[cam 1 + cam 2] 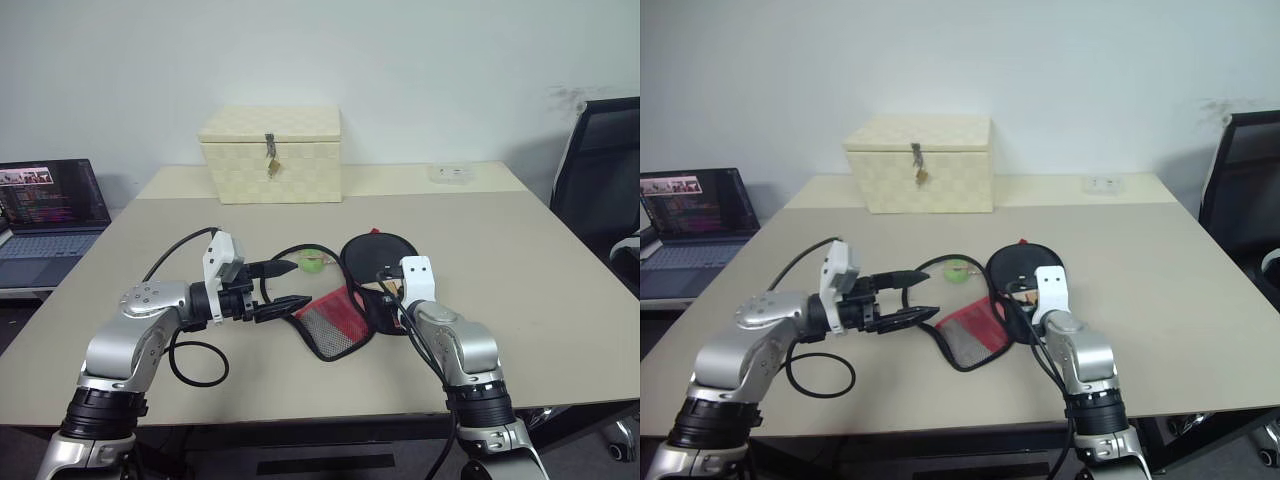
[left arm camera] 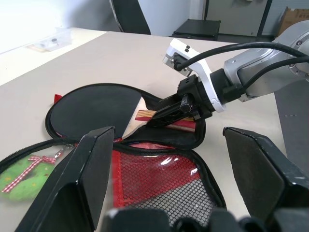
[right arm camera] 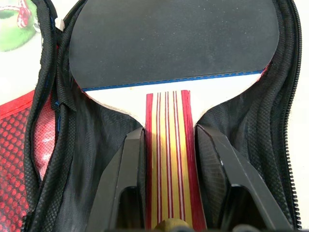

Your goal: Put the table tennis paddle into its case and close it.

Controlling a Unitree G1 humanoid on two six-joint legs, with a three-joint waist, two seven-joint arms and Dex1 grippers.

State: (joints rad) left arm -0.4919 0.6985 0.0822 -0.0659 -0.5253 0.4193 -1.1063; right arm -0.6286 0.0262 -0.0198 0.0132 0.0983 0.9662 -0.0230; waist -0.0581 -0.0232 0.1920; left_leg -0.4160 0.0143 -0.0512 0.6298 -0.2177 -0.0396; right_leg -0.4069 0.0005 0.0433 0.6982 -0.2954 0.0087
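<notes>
A: What's nearest?
B: The right gripper [image 3: 169, 159], its fingers clamped on the striped handle of the table tennis paddle [image 3: 174, 43].
A: Where's the paddle?
B: Lying in its case [image 1: 345, 315], unzipped on the table [image 1: 520, 260]. The left gripper [image 1: 283, 288] hovers agape beside the case.

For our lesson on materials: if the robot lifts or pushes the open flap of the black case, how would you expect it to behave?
The case would probably flop rather than hold shape: its mesh flap lies limp and creased on the table. It likely weighs little, being thin fabric and netting. Pushed, it may bunch or drag, though the paddle lying in the other half could anchor it.
</notes>
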